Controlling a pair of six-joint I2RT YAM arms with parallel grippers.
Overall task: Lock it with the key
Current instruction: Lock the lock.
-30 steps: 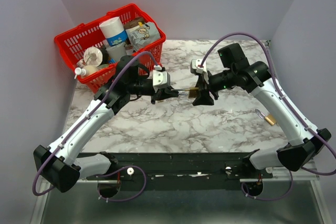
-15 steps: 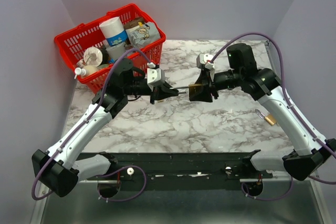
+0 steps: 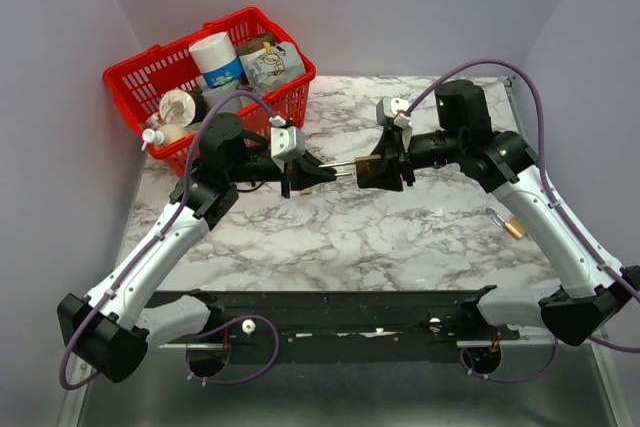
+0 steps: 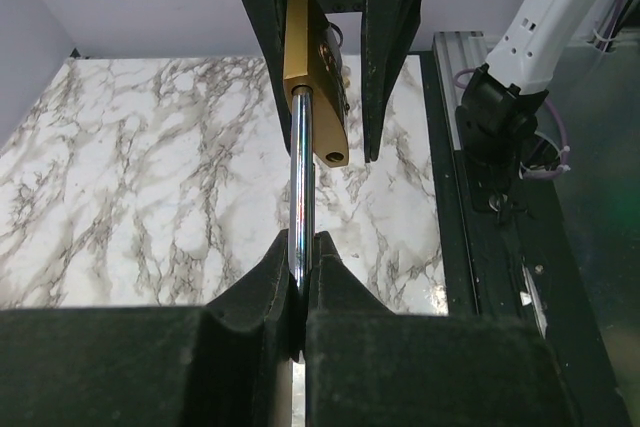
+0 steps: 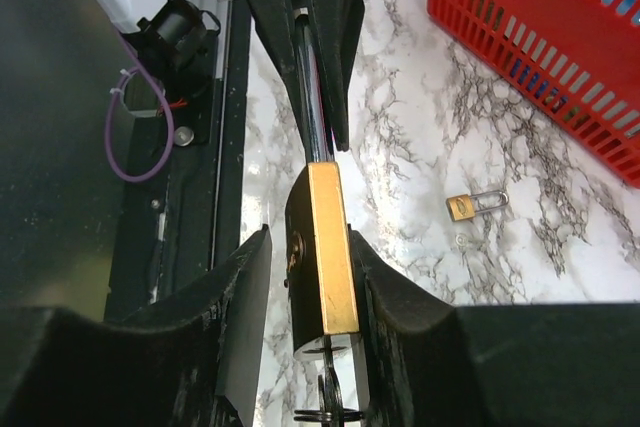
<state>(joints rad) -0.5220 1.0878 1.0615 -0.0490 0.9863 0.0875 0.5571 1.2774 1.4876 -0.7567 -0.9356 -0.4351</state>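
From above, the left gripper and the right gripper meet over the middle of the marble bench, with the brass padlock held up in the air between them. Its steel shackle points toward the left gripper and its body sits in the right one. A red basket of groceries stands at the far left corner, and a second, small padlock lies on the bench near the right arm, well apart from the grippers. In the left wrist view, the left gripper is clamped tight on one leg of the shackle, which runs straight up to the brass body. That body hangs between the right gripper's two black fingers. In the right wrist view, the brass body stands narrow edge up between the right gripper's fingers, which are drawn in close on both sides. One finger lies against it, but full contact from the other cannot be told. A dark key ring shows at the body's near end.
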